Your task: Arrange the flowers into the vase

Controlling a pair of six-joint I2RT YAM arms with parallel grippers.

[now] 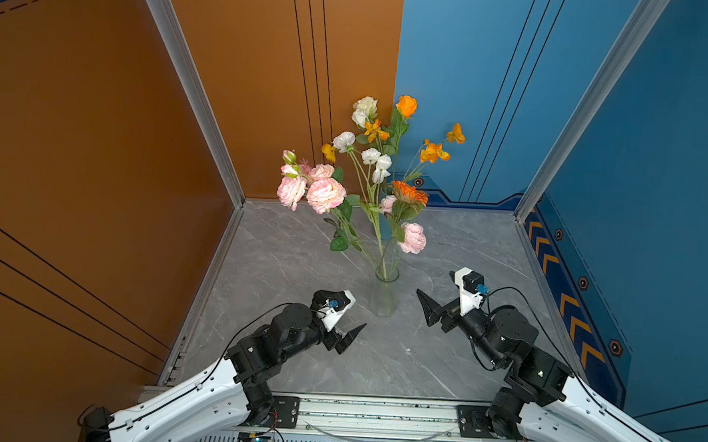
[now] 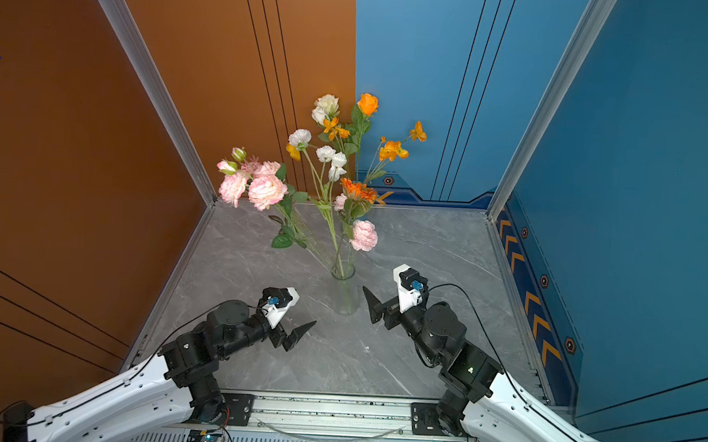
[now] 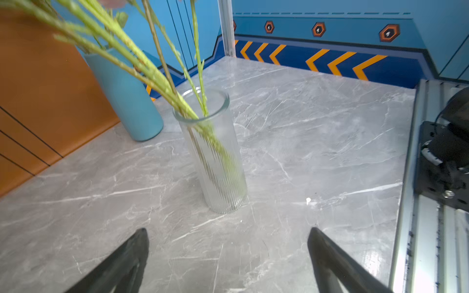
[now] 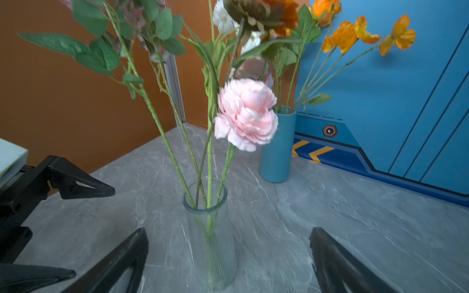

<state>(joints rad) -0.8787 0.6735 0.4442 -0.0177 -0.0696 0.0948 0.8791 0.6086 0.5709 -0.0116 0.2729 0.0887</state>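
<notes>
Two vases (image 4: 212, 251) (image 4: 276, 152), two tools (image 3: 228, 232) (image 4: 228, 231)

Grey marble table (image 1: 399, 357); blue cylinder (image 4: 276, 152), perhaps a vase.

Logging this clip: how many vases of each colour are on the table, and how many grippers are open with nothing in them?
Clear glass vase: 1
Blue vase: 1
Open, empty grippers: 2 (left gripper, right gripper)
Total: 4
</notes>
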